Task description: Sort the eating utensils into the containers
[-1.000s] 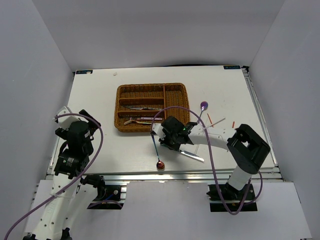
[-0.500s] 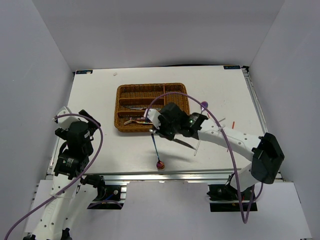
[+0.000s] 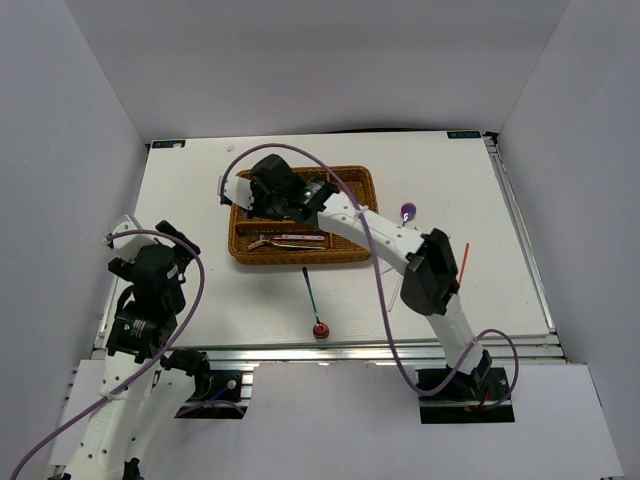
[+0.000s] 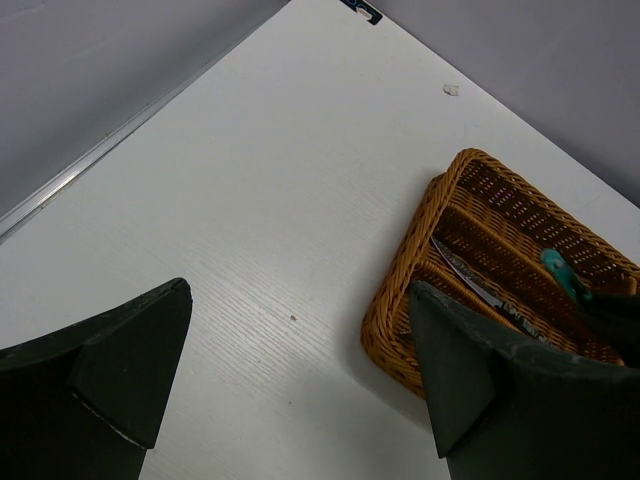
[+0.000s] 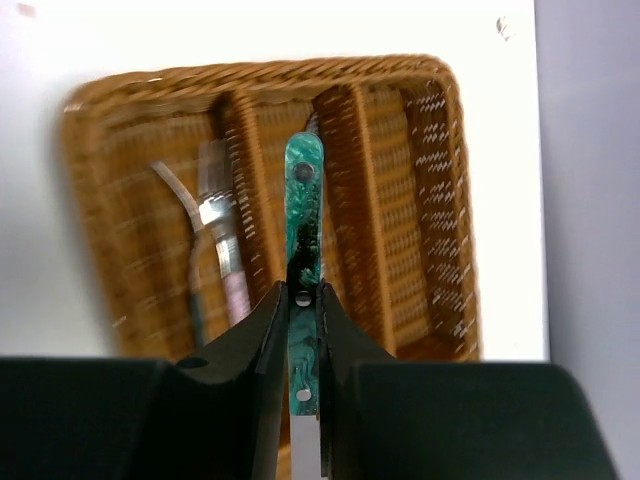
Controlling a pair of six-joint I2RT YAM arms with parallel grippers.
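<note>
Knife (image 5: 303, 215), green handle, clenched in right pincer (image 5: 303, 295) above wicker tray (image 5: 250, 75), over middle slots. Left pincer (image 4: 300, 345) released wide, over table (image 4: 250, 180) beside tray. Red-bowled spoon (image 3: 313, 300) on table.

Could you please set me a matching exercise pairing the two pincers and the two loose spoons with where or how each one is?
Things:
1. right pincer
2. left pincer
3. red-bowled spoon
4. purple-bowled spoon

States or places:
A. open, holding nothing
B. on the table, on the wicker tray's near side
C. shut on a green-handled utensil over the tray
D. on the table, off the tray's right end in the top view

Pairs: 1-C, 2-A, 3-B, 4-D
</note>
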